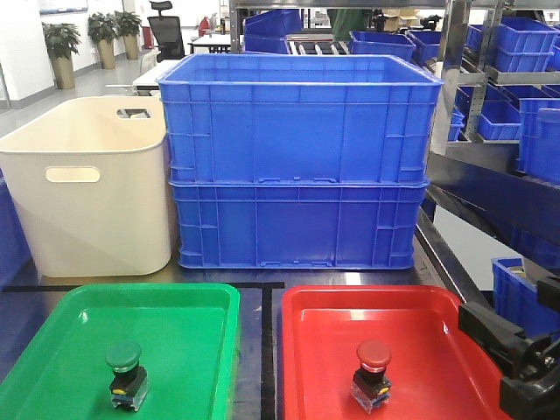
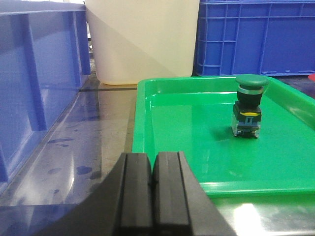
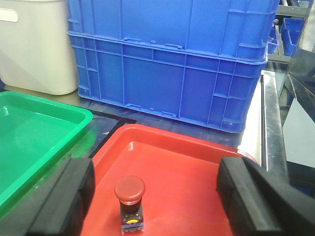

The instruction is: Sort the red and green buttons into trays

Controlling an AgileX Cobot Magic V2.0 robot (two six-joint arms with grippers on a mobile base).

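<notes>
Hovering R gripper [image 3: 155,196] open by red tray's right edge; L gripper [image 2: 153,191] closed.

Potted plants [image 1: 61,39], office chair [image 1: 165,33], shelving [image 1: 490,74].

Two stacked blue crates [image 1: 297,162], centre, toward 12 o'clock. Cream tub [image 1: 87,184] with handle slots, just beside them at 9 o'clock. Racked blue bins [image 1: 525,79] at 2 o'clock. Potted plants [image 1: 61,48] at 10 o'clock. Glossy desk [image 2: 74,162].
</notes>
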